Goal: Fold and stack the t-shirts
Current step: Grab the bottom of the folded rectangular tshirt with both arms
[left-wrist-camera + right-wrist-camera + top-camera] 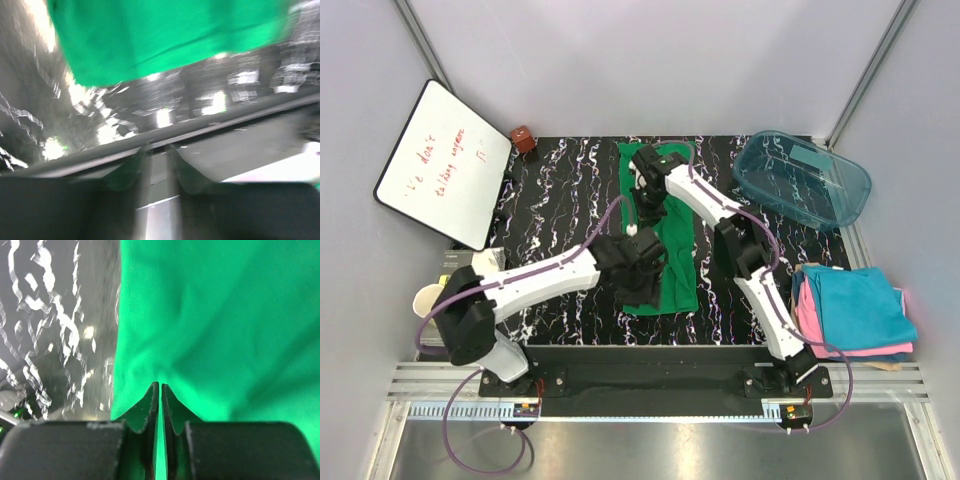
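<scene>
One green t-shirt point(680, 272), one stack of folded t-shirts point(855, 310), one tub point(800, 180), one whiteboard point(445, 165).

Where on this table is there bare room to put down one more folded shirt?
Bare black marbled table lies between the white board and the bright green t-shirt, and a smaller patch between the right arm, the clear teal plastic tub and the stack of folded shirts. The centre is crowded: both arms cross the green t-shirt.
</scene>
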Controlling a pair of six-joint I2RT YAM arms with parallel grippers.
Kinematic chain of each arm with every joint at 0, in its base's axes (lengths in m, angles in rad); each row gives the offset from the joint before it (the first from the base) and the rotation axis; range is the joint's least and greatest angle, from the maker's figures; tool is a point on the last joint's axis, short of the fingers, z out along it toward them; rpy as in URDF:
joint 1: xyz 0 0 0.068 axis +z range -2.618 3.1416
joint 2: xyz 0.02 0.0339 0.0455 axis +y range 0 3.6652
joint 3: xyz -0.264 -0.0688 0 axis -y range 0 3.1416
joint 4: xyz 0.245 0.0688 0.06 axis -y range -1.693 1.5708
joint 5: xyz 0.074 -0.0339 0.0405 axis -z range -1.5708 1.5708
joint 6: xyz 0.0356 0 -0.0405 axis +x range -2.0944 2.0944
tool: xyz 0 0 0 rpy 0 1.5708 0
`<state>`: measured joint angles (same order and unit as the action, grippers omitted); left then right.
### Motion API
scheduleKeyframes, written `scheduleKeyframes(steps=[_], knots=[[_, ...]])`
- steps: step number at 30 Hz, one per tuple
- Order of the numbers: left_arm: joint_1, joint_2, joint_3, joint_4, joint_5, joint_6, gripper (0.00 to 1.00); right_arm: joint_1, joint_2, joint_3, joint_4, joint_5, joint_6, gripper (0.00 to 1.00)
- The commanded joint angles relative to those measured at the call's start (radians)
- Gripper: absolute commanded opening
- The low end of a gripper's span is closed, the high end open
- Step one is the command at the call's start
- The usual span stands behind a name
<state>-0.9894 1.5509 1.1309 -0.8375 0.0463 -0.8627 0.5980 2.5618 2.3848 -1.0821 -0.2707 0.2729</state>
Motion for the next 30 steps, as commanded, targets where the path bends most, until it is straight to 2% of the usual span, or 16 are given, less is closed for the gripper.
scheduleKeyframes(steps=[1, 2, 3, 7, 11, 16, 18, 22, 23, 30], knots=[[-0.002, -0.002, 0.148, 0.031, -0.083, 0.056, 0.69, -0.038, -0.270, -0.059, 0.002, 0.123, 0.003, 0.15], [-0.003, 0.059, 0.203, 0.032, -0.079, 0.074, 0.78, -0.052, -0.322, -0.099, 0.004, 0.160, 0.011, 0.16], [-0.009, 0.093, 0.231, 0.028, -0.072, 0.091, 0.79, -0.069, -0.346, -0.117, 0.002, 0.175, 0.021, 0.17], [-0.054, 0.265, 0.386, -0.006, -0.097, 0.171, 0.80, -0.226, -0.433, -0.222, 0.008, 0.191, 0.052, 0.19], [-0.094, 0.452, 0.574, -0.110, -0.140, 0.203, 0.80, -0.346, -0.488, -0.343, 0.019, 0.188, 0.022, 0.20], [-0.106, 0.535, 0.633, -0.178, -0.177, 0.176, 0.80, -0.423, -0.552, -0.447, 0.059, 0.166, -0.009, 0.20], [-0.104, 0.545, 0.627, -0.192, -0.192, 0.163, 0.78, -0.435, -0.578, -0.493, 0.076, 0.143, -0.009, 0.21], [-0.106, 0.560, 0.626, -0.202, -0.204, 0.166, 0.61, -0.435, -0.589, -0.532, 0.093, 0.113, -0.009, 0.21], [-0.106, 0.569, 0.630, -0.209, -0.206, 0.166, 0.54, -0.435, -0.589, -0.541, 0.094, 0.107, -0.009, 0.21], [-0.104, 0.584, 0.638, -0.209, -0.221, 0.171, 0.50, -0.435, -0.594, -0.556, 0.105, 0.088, -0.011, 0.22]])
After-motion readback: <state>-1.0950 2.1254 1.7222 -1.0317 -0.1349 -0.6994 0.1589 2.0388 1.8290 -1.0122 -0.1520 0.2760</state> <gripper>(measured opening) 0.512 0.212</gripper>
